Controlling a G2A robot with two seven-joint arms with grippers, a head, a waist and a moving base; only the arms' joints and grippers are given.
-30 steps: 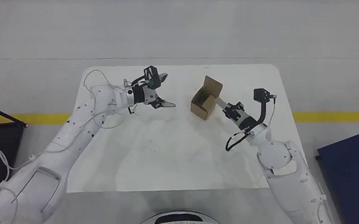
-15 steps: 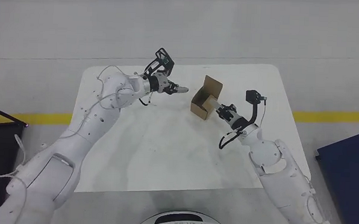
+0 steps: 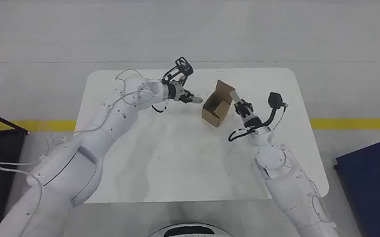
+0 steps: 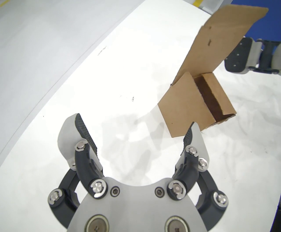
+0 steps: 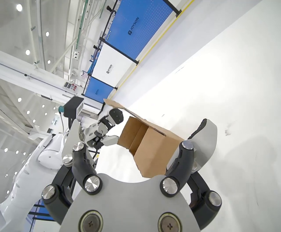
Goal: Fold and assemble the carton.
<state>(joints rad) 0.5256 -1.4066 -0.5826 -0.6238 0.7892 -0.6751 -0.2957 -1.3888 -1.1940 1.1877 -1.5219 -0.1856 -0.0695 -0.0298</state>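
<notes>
The small brown cardboard carton sits, flap raised, just ahead of the left gripper, whose jaws gape wide and empty, and before the right gripper, equally spread and empty. Unheld, it may slide or tip when either one pushes the flap.

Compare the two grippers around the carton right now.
The left gripper faces the carton's plain side wall; the right gripper sits on the opposite side, behind the raised flap. The left gripper is level with the low box body; the right gripper's finger shows beside the flap, higher up. Both are open and hold nothing.
</notes>
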